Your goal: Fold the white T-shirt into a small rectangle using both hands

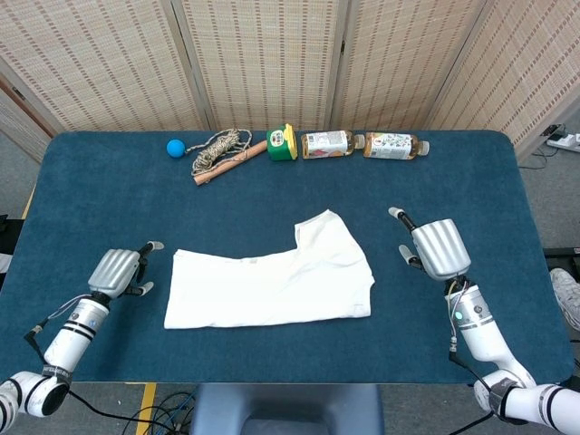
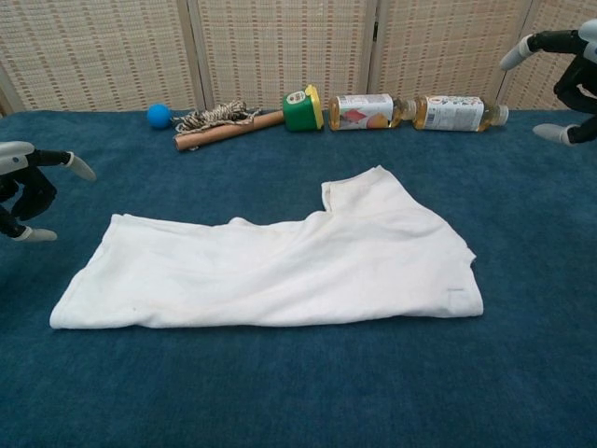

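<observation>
The white T-shirt [image 1: 272, 276] [image 2: 280, 266] lies folded in a long band across the middle of the blue table, with one sleeve part sticking up toward the back. My left hand [image 1: 118, 272] [image 2: 23, 182] hovers just off the shirt's left end, holding nothing, fingers apart. My right hand [image 1: 435, 246] [image 2: 569, 61] is well to the right of the shirt, apart from it and empty, with fingers spread.
Along the back edge lie a blue ball [image 1: 174, 147], a coil of rope on a wooden stick [image 1: 222, 152], a green and yellow tub and two bottles [image 1: 328, 144] [image 1: 393, 145] on their sides. Woven screens stand behind the table [image 1: 91, 199].
</observation>
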Available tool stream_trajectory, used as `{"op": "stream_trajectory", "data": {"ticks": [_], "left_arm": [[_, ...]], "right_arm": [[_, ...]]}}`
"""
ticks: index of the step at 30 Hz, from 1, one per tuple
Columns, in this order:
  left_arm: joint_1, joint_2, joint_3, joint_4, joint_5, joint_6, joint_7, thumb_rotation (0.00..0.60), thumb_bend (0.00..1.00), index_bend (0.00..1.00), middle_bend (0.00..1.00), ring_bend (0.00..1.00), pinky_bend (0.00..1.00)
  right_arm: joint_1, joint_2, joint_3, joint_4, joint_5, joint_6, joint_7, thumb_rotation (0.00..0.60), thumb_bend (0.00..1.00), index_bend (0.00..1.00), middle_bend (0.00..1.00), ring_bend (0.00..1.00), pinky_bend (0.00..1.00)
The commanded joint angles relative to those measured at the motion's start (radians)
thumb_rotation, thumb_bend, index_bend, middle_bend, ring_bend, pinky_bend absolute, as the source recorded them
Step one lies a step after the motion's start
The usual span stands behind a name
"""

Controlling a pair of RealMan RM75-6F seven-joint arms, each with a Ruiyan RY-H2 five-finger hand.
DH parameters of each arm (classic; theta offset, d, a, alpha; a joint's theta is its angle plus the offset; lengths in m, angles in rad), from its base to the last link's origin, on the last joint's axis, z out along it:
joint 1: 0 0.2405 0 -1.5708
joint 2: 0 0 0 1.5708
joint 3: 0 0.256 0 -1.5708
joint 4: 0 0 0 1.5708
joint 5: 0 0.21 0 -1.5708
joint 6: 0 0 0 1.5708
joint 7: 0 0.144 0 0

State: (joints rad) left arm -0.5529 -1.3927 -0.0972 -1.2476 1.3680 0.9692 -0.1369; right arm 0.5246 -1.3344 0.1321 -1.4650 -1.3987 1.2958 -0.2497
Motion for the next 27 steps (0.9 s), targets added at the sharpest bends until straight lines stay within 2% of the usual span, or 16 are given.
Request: {"op": "stream_trajectory", "data": {"ticks": [1, 6, 18, 27], "left_arm": [[-0.030, -0.024, -0.031, 0.003, -0.046, -0.044, 0.012, 0.600, 0.27, 0.27, 0.77, 0.71, 0.93], [-0.071, -0.059, -0.059, 0.028, -0.115, -0.110, 0.056, 0.600, 0.27, 0.31, 0.77, 0.72, 0.93], [-0.138, -0.133, -0.090, 0.105, -0.262, -0.219, 0.166, 0.600, 0.27, 0.33, 0.78, 0.73, 0.93], [-0.165, -0.157, -0.100, 0.121, -0.337, -0.255, 0.214, 0.600, 0.30, 0.41, 0.79, 0.74, 0.93]], "right_arm": [[-0.015, 0.011, -0.009, -0.012, -0.010, 0.011, 0.000, 0.600, 0.30, 0.21, 0.88, 0.92, 1.00], [-0.040, 0.026, -0.017, -0.025, -0.023, 0.030, 0.006, 0.600, 0.30, 0.21, 0.88, 0.92, 1.00], [-0.062, 0.023, -0.015, 0.000, -0.010, 0.007, 0.027, 0.600, 0.30, 0.22, 0.88, 0.92, 1.00], [-0.074, 0.024, -0.009, 0.011, -0.015, 0.008, 0.045, 0.600, 0.30, 0.23, 0.88, 0.92, 1.00]]}}
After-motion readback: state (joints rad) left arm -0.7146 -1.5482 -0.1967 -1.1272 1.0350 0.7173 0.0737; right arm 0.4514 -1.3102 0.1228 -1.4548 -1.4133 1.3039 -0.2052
